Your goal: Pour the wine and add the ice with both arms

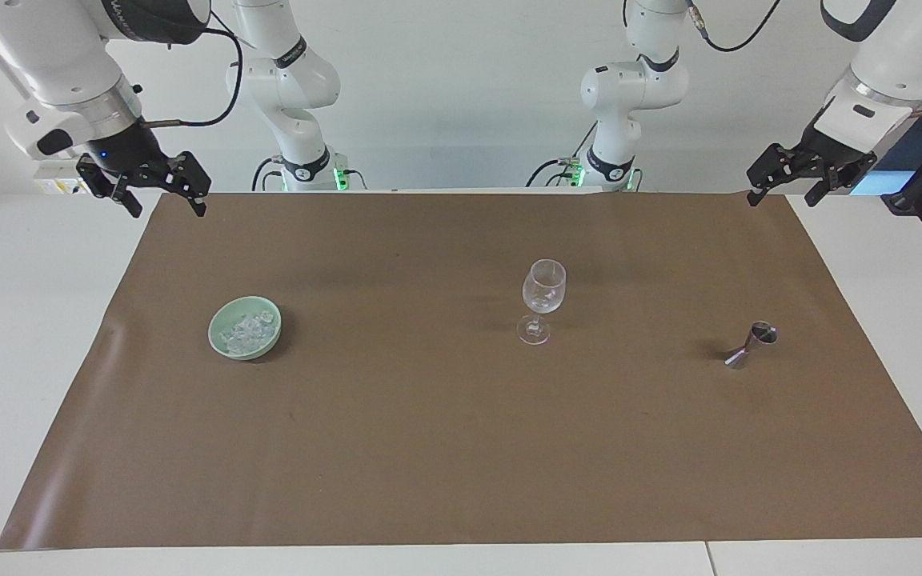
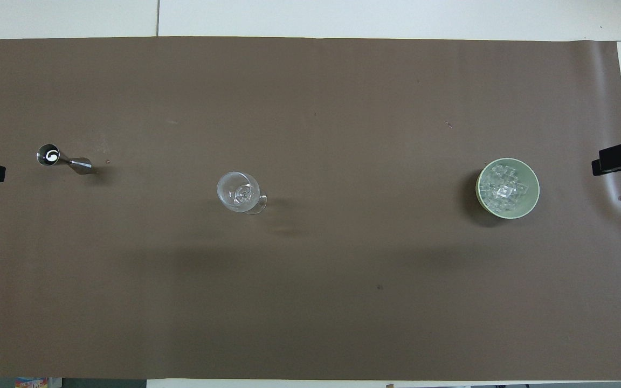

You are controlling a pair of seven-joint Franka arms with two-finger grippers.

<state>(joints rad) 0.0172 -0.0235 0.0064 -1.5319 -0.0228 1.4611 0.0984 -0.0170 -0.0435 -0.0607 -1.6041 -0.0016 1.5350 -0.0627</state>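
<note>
A brown mat covers most of the white worktop, and three things stand on it in a rough row across the middle. Toward the right arm's end sits a pale green bowl with the ice piled inside it, small clear chunks that stay below the rim. Near the centre of the mat a clear stemmed glass stands upright. Toward the left arm's end a small metal jigger stands on the mat, well apart from the glass. The right tool hangs in the air over the mat's corner at the robots' edge, its fingers spread and holding nothing. The left tool hangs over the other corner of that same edge, also released and empty. Both are well apart from the things on the mat.
</note>
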